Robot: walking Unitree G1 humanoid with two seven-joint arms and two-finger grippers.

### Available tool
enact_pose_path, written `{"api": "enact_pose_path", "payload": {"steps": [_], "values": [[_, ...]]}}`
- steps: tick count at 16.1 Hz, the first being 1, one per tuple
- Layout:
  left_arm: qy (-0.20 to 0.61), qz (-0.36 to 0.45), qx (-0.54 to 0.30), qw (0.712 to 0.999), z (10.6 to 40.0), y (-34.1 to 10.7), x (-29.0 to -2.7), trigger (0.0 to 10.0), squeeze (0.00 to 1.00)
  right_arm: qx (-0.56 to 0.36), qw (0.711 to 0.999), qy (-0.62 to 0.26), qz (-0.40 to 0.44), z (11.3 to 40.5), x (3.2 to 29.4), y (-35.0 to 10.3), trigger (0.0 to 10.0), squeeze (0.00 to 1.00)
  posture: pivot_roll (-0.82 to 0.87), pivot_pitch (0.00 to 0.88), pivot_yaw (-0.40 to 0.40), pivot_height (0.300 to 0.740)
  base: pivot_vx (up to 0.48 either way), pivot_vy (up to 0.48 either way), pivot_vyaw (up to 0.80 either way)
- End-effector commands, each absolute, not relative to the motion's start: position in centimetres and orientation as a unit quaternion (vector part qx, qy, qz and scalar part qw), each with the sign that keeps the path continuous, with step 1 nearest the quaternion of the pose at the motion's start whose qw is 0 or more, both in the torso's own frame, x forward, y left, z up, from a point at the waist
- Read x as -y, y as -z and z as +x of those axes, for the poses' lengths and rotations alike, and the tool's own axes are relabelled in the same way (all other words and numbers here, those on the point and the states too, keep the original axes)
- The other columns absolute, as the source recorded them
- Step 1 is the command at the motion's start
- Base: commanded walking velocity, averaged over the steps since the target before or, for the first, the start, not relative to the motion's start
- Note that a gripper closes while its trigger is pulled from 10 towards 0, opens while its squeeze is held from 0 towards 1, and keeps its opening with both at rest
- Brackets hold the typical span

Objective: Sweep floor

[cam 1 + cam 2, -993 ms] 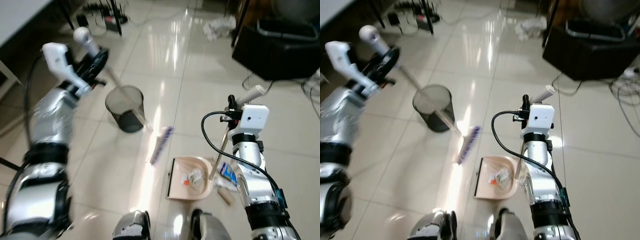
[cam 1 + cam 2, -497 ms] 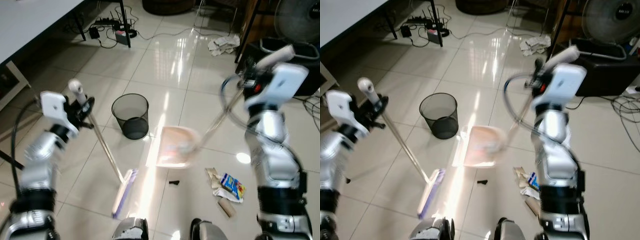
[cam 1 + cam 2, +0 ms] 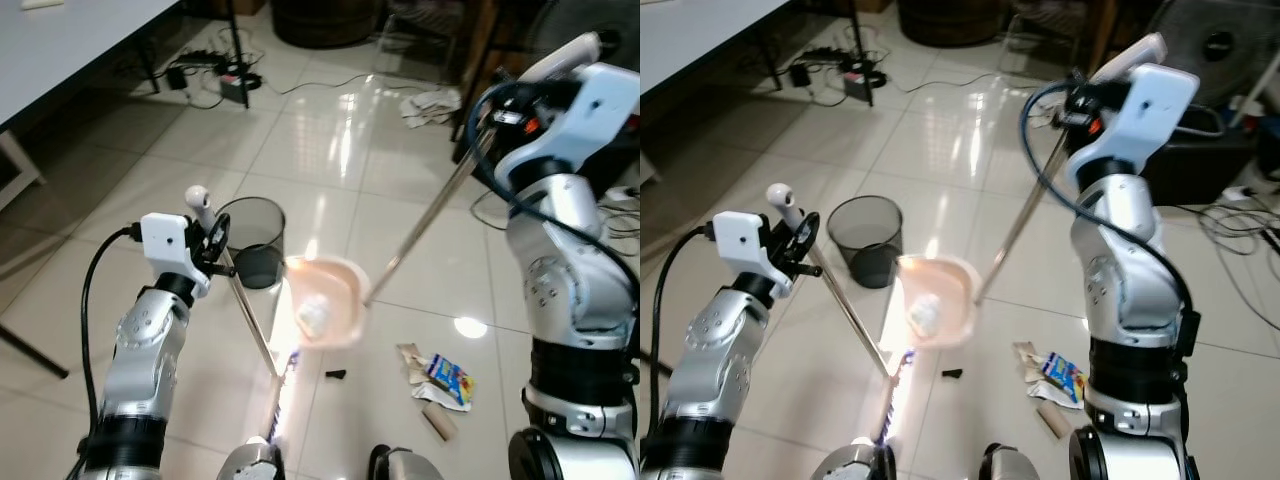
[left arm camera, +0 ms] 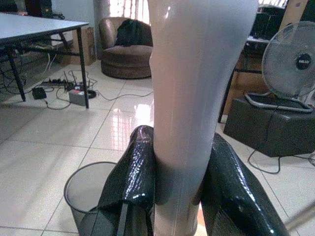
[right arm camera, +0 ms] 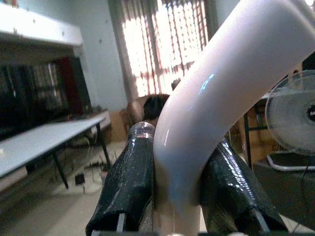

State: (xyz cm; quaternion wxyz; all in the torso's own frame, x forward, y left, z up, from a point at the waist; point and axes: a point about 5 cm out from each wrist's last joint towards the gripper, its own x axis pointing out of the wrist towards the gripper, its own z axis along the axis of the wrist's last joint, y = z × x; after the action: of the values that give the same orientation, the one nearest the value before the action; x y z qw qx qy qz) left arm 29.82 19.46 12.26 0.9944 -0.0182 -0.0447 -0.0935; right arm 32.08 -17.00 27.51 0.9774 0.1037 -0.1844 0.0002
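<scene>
My right gripper (image 3: pixel 497 112) is shut high up on the long handle (image 3: pixel 425 222) of a pale pink dustpan (image 3: pixel 335 285). The pan hangs tilted above the floor, just right of a black mesh bin (image 3: pixel 250 222), with a white crumpled scrap (image 3: pixel 313 316) in it. My left gripper (image 3: pixel 214 243) is shut on the white broom handle (image 4: pixel 197 88). The broom stick (image 3: pixel 252 325) slants down to the brush head (image 3: pixel 282 392) on the tiles by my feet. In the right wrist view the black fingers (image 5: pixel 129 187) clamp the curved white dustpan grip (image 5: pixel 221 83).
Litter lies on the tiles at right: a colourful wrapper (image 3: pixel 446 374), a cardboard tube (image 3: pixel 437 422) and a small black piece (image 3: pixel 336 375). A table (image 3: pixel 70 45) stands far left with cables (image 3: pixel 225 80) under it. A white cloth (image 3: pixel 432 101) and a fan (image 3: pixel 1210 45) are behind.
The right arm has lifted the dustpan off the floor, just right of the bin. The left arm has drawn the broom inward, with its head now near my feet. The camera has shifted.
</scene>
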Motion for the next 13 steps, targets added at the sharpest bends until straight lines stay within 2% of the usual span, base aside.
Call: {"api": "enact_pose_path", "payload": {"steps": [1, 4, 7, 10, 13], "values": [[0.088, 0.003, 0.062, 0.994, 29.5, -13.0, -19.8, 10.0, 0.0, 0.225, 0.964, -0.008, 0.14, 31.4, 17.0, -29.5, 10.0, 0.0, -0.01, 0.001, 0.011, 0.74, 0.0, 0.0, 0.0], [0.07, 0.034, 0.053, 0.996, 29.3, -12.9, -20.7, 10.0, 0.0, 0.226, 0.955, -0.001, 0.194, 31.7, 17.8, -29.4, 10.0, 0.0, 0.02, 0.003, -0.003, 0.74, 0.0, 0.0, 0.0], [0.079, 0.073, 0.066, 0.992, 29.6, -13.6, -19.9, 10.0, 0.0, 0.226, 0.958, 0.002, 0.178, 32.3, 18.3, -29.9, 10.0, 0.0, 0.02, 0.008, -0.001, 0.74, 0.0, 0.0, 0.0], [0.063, 0.053, 0.055, 0.995, 29.7, -13.1, -19.7, 10.0, 0.0, 0.218, 0.966, 0.008, 0.14, 32.2, 18.3, -29.7, 10.0, 0.0, 0.01, 0.015, 0.019, 0.74, 0.0, 0.0, 0.0], [0.05, 0.057, 0.056, 0.996, 30.3, -13.2, -19.2, 10.0, 0.0, 0.212, 0.966, 0.013, 0.146, 31.8, 18.2, -28.9, 10.0, 0.0, 0.0, 0.007, 0.028, 0.74, 0.194, 0.0, 0.8]]}}
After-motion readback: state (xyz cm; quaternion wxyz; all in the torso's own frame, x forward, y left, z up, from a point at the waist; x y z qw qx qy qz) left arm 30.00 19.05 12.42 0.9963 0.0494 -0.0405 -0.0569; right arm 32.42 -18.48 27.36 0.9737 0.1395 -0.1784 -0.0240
